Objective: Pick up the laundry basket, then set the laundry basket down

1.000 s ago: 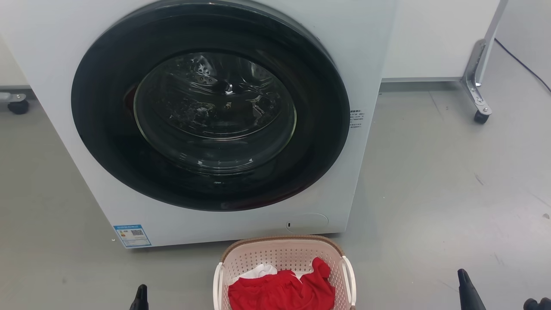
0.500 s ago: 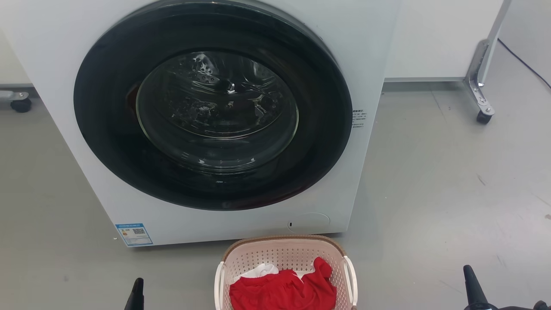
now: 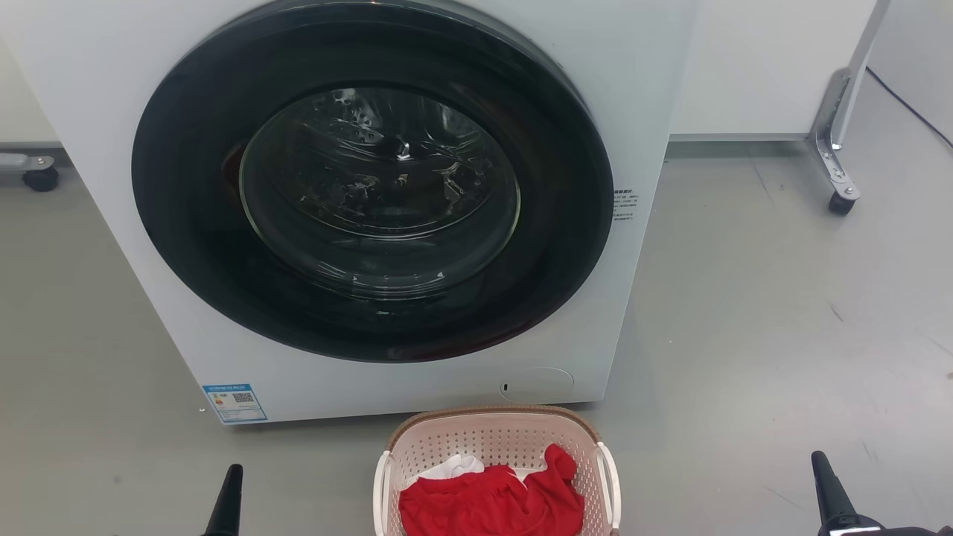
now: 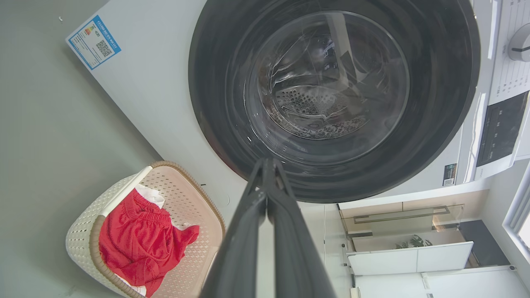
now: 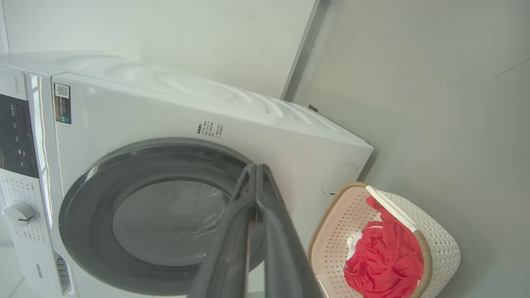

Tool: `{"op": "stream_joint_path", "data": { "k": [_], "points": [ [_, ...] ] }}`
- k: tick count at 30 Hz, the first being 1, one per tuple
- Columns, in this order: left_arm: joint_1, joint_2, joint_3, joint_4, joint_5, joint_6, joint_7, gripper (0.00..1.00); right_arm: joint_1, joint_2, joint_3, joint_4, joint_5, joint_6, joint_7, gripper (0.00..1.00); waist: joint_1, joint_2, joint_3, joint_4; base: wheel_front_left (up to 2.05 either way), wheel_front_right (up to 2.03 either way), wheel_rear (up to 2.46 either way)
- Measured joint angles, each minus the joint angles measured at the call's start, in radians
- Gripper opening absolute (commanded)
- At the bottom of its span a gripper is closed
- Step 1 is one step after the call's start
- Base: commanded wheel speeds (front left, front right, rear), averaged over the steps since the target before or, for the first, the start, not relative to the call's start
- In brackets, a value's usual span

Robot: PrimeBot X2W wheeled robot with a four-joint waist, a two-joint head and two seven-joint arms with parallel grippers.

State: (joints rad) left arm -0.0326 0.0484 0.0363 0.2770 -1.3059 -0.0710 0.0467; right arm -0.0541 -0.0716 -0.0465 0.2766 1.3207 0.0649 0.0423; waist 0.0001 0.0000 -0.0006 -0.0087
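1. Position: laundry basket (image 3: 495, 439) stands on smooth grey floor (image 3: 782, 335), just in front of washer (image 3: 648, 89).
2. Build: pale pink perforated plastic, rounded-rectangular, brown woven-look rim, white side handles.
3. Contents: crumpled red garment (image 3: 491, 506) over white cloth (image 3: 449, 469).
4. Washer: glossy white cabinet, round dark door, domed glass.
5. Left gripper (image 4: 267, 163), right gripper (image 5: 256, 167): long dark fingers pressed together, empty, one on either side of basket, apart from it.

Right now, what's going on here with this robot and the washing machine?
A two-armed robot faces a washing machine whose door is shut. The laundry basket sits on the floor before it, holding red and white clothes. Nothing grips it: the left gripper and right gripper hang on either side, apart from it, both shut and empty. The lift has not begun.
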Motion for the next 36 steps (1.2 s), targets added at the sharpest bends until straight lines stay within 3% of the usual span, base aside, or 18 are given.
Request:
{"op": "stream_joint_path", "data": {
  "k": [21,36],
  "points": [
    [-0.046,-0.005,0.054,0.018,-0.280,-0.053,0.067,0.00,-0.032,0.027,-0.085,0.021,0.273,0.053,0.071,0.00,0.0000,0.0000,0.002,0.009,0.00,0.00,0.00],
    [-0.049,-0.005,0.056,0.019,-0.295,-0.053,0.067,0.00,-0.037,0.028,-0.087,0.022,0.275,0.055,0.071,0.00,0.0000,0.0000,0.002,0.009,0.00,0.00,0.00]
  ]
}}
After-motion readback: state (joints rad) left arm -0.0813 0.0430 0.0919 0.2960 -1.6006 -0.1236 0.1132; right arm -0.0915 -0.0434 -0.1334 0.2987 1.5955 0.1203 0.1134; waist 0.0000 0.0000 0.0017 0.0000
